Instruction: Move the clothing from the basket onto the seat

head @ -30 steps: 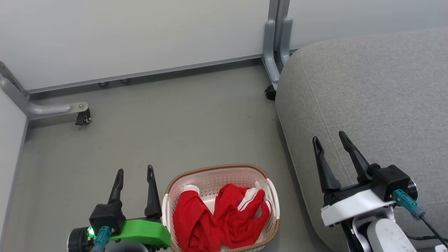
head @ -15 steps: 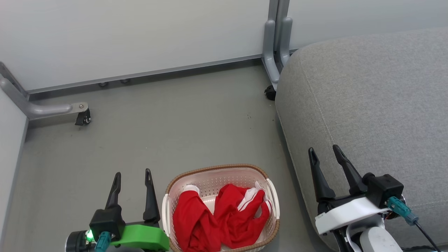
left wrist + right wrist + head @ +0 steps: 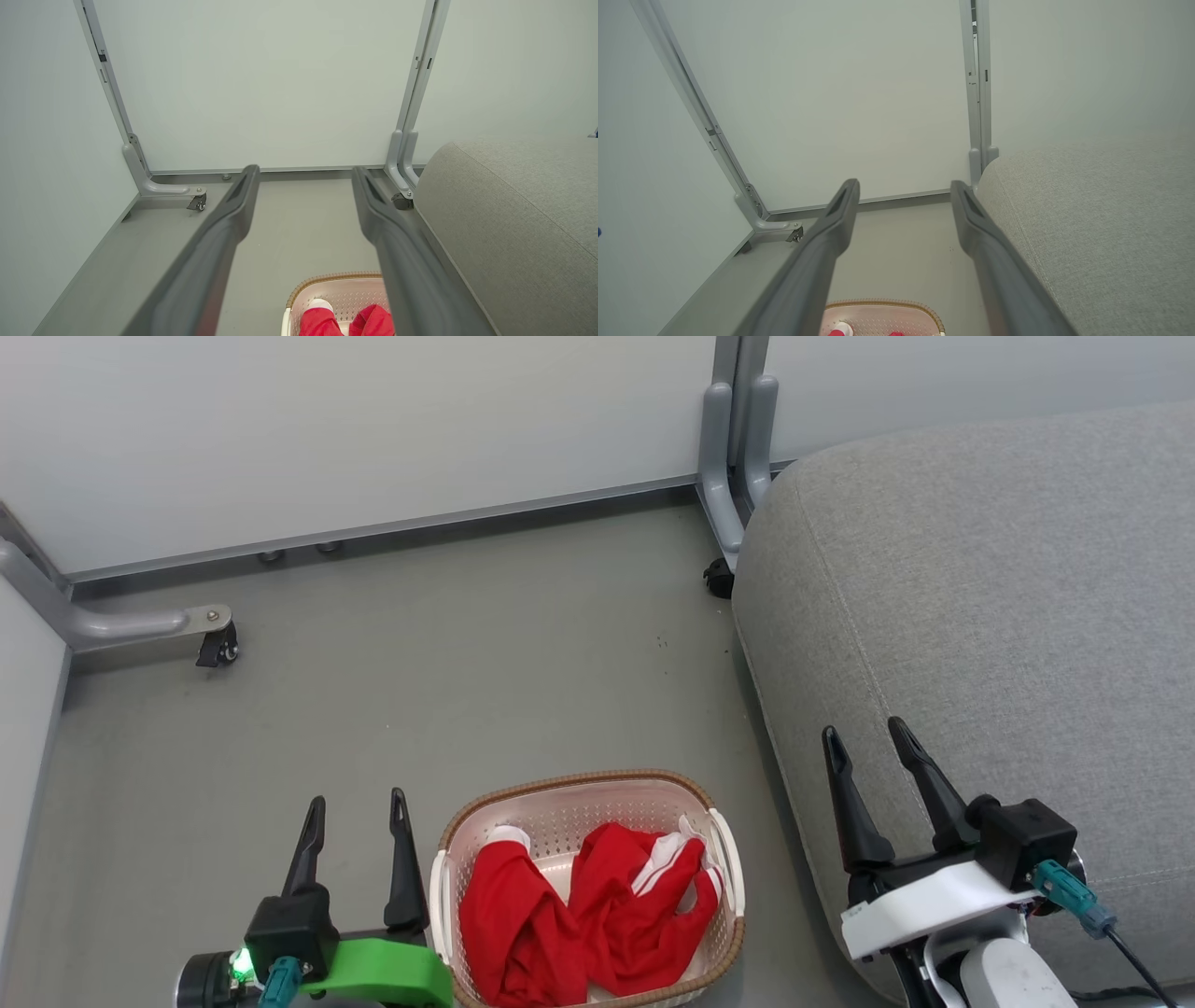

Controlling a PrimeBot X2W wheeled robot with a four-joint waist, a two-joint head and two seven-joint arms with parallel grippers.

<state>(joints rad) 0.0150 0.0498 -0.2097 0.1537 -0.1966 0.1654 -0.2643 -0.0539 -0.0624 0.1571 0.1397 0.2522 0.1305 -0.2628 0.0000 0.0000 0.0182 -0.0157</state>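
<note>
The cream basket [image 3: 579, 786] with a brown rim stands on the floor at the bottom centre of the head view. Two red garments with white trim lie in it: one [image 3: 512, 924] at its left, a striped one [image 3: 644, 905] at its right. The big grey seat [image 3: 990, 607] fills the right side. My left gripper [image 3: 359, 803] is open, just left of the basket, nothing between its fingers. My right gripper [image 3: 864, 735] is open over the seat's left edge, right of the basket. In the left wrist view the basket [image 3: 336, 289] and clothing [image 3: 322, 322] sit low between the fingers.
Pale partition walls close the back and the left. Their grey metal feet with castors [image 3: 217, 649] [image 3: 717, 581] stand on the grey floor [image 3: 485, 663], one at the far left, one beside the seat's far corner.
My right gripper came down and towards me by about half a second ago and has held since. The left gripper moved slightly. The head camera shifted a little; basket and clothing lie as before.
</note>
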